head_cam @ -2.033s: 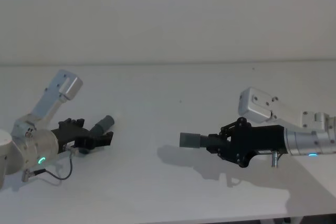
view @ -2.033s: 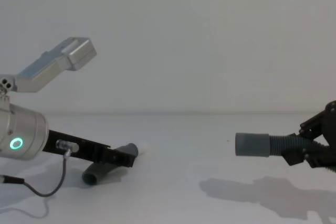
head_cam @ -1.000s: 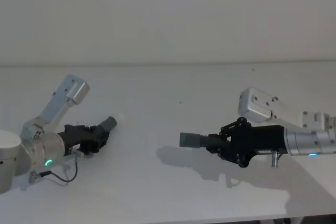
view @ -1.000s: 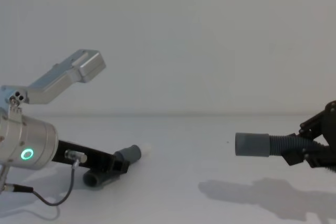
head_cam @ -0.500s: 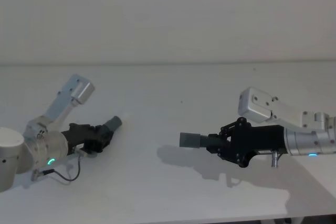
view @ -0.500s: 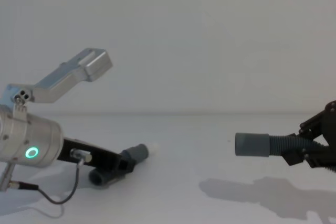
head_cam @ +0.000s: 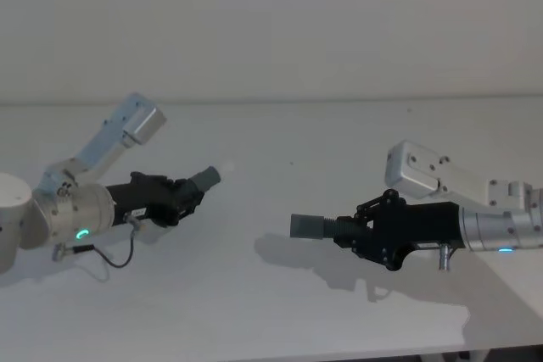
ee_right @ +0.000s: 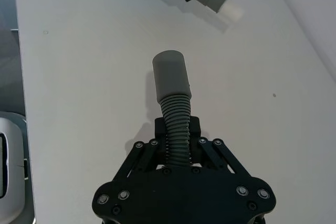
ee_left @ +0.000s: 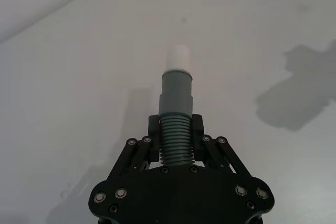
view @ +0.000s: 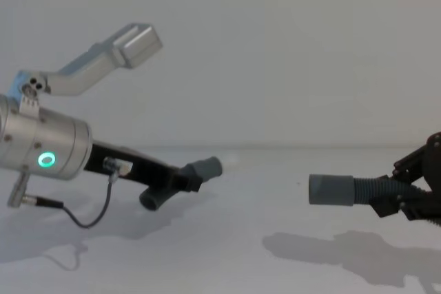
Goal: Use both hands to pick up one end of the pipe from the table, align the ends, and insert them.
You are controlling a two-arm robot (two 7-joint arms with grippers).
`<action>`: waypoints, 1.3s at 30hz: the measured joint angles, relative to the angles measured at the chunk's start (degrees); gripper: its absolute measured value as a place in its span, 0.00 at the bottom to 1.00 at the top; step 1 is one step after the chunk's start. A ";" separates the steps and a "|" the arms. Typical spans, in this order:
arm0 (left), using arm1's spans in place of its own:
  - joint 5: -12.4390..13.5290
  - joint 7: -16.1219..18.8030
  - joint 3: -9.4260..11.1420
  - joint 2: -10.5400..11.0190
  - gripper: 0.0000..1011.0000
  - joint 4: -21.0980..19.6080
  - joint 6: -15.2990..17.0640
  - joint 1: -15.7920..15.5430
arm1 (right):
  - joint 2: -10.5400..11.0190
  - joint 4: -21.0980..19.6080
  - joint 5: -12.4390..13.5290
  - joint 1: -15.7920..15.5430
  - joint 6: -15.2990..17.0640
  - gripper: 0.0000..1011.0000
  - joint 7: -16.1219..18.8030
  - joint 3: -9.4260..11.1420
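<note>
My left gripper (head_cam: 183, 198) is shut on the corrugated middle of one pipe piece (ee_left: 176, 141) and holds it off the white table (head_cam: 254, 320). This piece's grey cuff (head_cam: 206, 179) with its whitish tip (ee_left: 177, 56) points toward the right arm. The piece's back end (view: 153, 200) hangs below the jaws. My right gripper (head_cam: 362, 231) is shut on the other pipe piece (ee_right: 176, 114), held level above the table. Its plain socket cuff (head_cam: 305, 226) faces left. A wide gap separates the two ends (view: 331, 189). The right wrist view shows the left piece's tip (ee_right: 231, 10) farther off.
The table's front edge (head_cam: 339, 352) runs along the bottom of the head view. A pale wall (head_cam: 271, 23) rises behind the table. The right arm's shadow (view: 344, 249) lies on the surface under it.
The left gripper has lifted its pipe piece off the table and carried it up and toward the middle. The right arm and its piece have not moved.
</note>
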 joint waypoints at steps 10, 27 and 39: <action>-1.27 -9.36 2.14 1.93 0.30 1.50 -3.42 -4.29 | 0.00 0.00 0.00 0.00 0.00 0.21 0.00 0.00; -4.04 -25.32 5.08 4.61 0.30 5.96 -9.62 -10.19 | 0.00 0.00 0.00 0.00 0.00 0.21 0.00 0.00; -6.23 -39.11 7.49 5.73 0.31 11.63 -15.40 -14.75 | 0.00 0.00 0.00 0.00 0.00 0.21 0.00 0.00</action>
